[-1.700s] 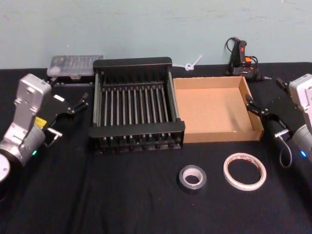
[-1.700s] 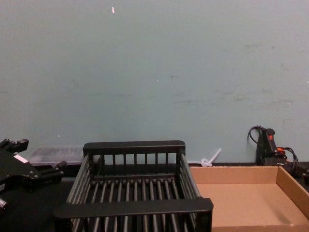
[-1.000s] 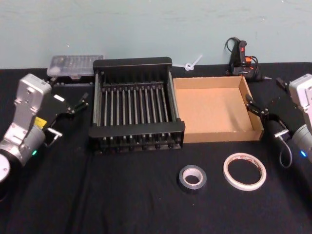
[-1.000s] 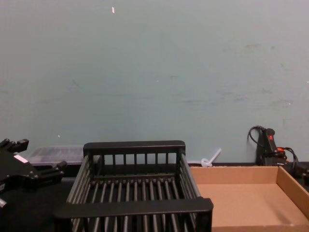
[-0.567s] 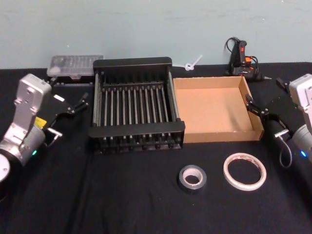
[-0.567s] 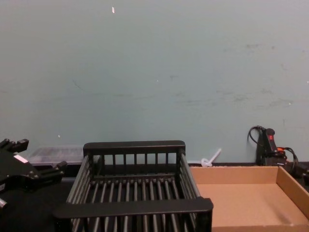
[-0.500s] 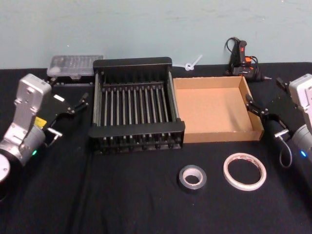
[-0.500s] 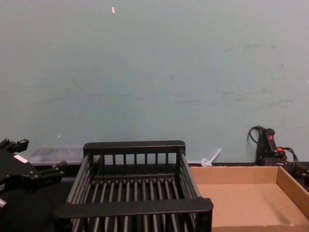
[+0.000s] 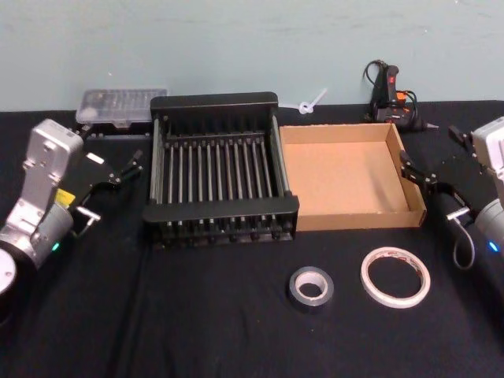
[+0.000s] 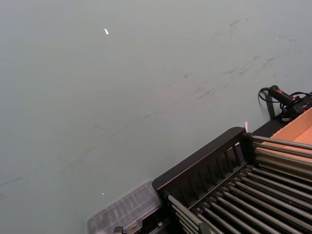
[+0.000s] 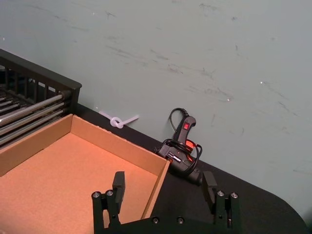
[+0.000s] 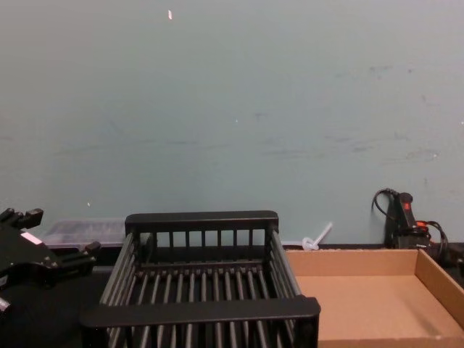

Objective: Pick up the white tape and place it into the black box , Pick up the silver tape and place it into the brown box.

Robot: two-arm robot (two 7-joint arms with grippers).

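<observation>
Fingers of the left gripper (image 9: pixel 124 168) and right gripper (image 9: pixel 416 174) spread empty on either side of the black box (image 9: pixel 220 206) and cardboard tray; white tape (image 9: pixel 395 276) and silver tape (image 9: pixel 310 287) lie before the tray, unpicked.

A scuffed pale teal wall (image 12: pixel 232 109) rises behind a table draped in black cloth (image 9: pixel 197 323).

Open black tablecloth (image 9: pixel 197 315) is lying around the thin white tape ring (image 9: pixel 395 276) and small grey-silver roll (image 9: pixel 310 287) (well apart), leaving approach room.
</observation>
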